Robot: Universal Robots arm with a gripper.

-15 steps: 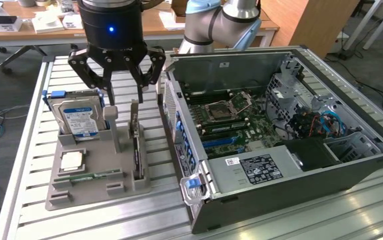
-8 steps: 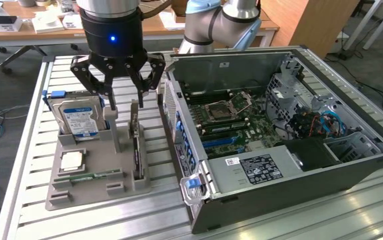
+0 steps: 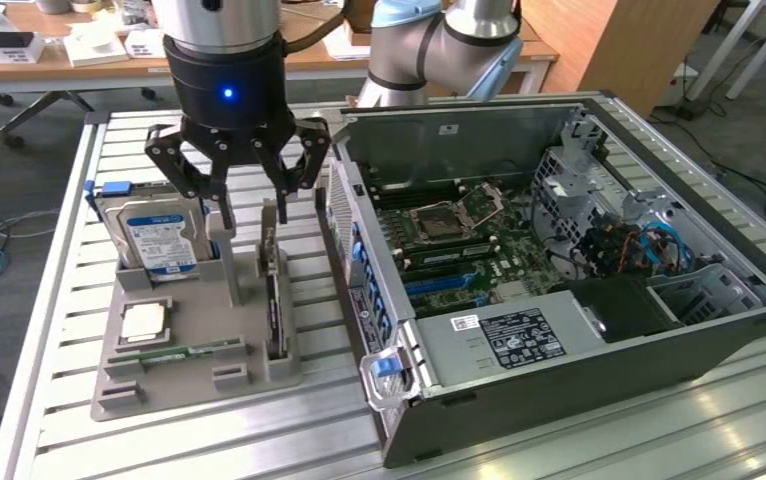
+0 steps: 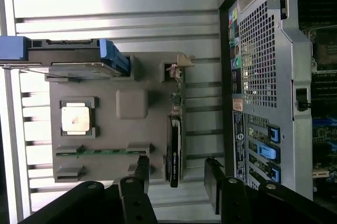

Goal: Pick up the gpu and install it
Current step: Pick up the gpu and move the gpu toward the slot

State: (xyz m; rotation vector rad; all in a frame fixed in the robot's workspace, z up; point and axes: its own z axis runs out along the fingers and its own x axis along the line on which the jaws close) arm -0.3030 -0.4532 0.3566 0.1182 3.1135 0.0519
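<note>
The gpu [image 3: 275, 300] stands on its long edge in a slot of the grey holder [image 3: 176, 385], dark face and green board showing, pale bracket at the far end. My gripper [image 3: 252, 222] hangs open well above the card, touching nothing. In the wrist view the gpu [image 4: 175, 139] is seen edge-on, and my gripper [image 4: 176, 174] has one finger on each side of the card's line, with nothing between them. The open computer case [image 3: 703, 330] lies on the exterior view's right, its motherboard [image 3: 470, 250] exposed.
The grey holder [image 4: 105, 129] also carries a blue-labelled hard drive [image 3: 163, 240], a CPU [image 3: 143, 320] and a narrow RAM stick [image 3: 190, 350]. A short grey post [image 3: 227, 265] rises beside the gpu. The case wall [image 4: 263, 76] is close to the holder. All rest on a slatted metal table [image 3: 703, 430].
</note>
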